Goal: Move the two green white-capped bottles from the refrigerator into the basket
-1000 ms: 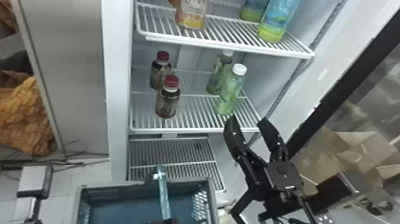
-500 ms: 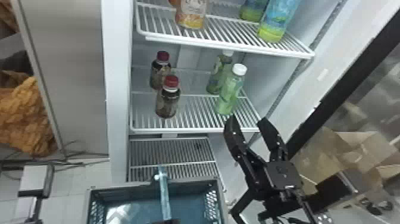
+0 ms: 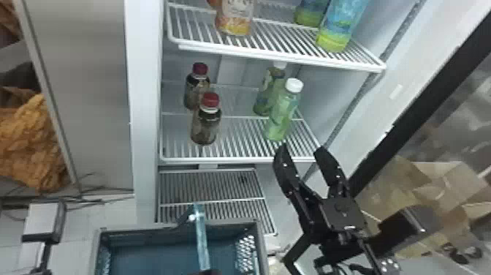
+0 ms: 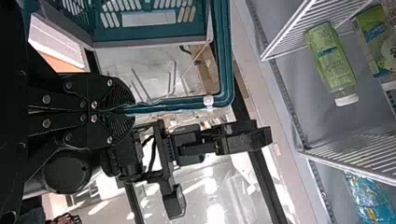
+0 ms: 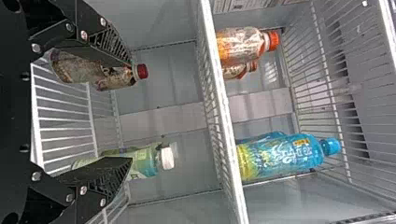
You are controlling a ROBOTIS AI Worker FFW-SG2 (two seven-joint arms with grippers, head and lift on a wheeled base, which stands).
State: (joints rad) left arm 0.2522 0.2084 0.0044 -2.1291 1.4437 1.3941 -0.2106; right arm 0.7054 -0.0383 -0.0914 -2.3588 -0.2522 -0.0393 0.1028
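Two green bottles (image 3: 281, 119) stand upright — beyond the right gripper (image 3: 302, 148); its fingers gape wide.

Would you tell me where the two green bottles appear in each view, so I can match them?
Head view: green bottles at right on the middle shelf.
Left wrist view: green bottles beyond the refrigerator's frame.
Right wrist view: green bottles partly behind one finger of the right gripper.
Shared landmark: a blue bottle on the shelf above.

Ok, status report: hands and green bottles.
Left hand shut on basket handle. Right hand open, empty. Front green bottle on refrigerator shelf, partly hiding rear green bottle.
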